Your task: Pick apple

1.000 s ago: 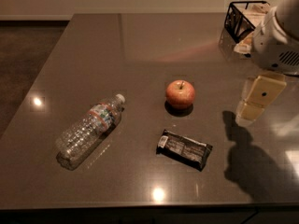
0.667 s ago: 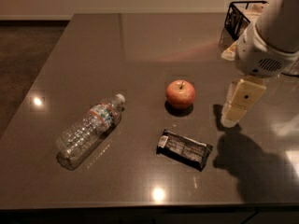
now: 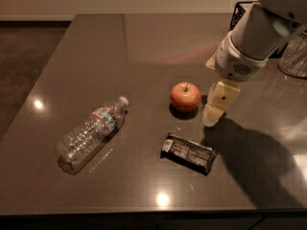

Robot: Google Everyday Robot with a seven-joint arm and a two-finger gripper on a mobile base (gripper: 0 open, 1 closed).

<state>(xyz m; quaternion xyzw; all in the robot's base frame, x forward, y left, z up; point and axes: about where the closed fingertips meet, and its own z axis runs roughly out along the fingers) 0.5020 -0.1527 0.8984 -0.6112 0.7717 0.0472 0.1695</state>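
item 1, nearest: wrapped snack bar [image 3: 188,153], flat, front-centre of table [image 3: 144,47].
item 2: plastic bottle [image 3: 91,133], laid on its side, left.
item 3: apple [image 3: 185,96], upright, mid-surface, just behind bar.
item 4: gripper [image 3: 214,113], held low, just right of apple, not touching; fully open.
handling: gripper to be centred over apple and lowered w/o nudging it; bar to be avoided.

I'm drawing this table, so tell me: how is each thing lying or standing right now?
apple: upright on the table, stem up, not held.
water bottle: lying on its side, cap on.
snack bar: lying flat, in its wrapper.
gripper: low over the table, close beside the apple, holding nothing.
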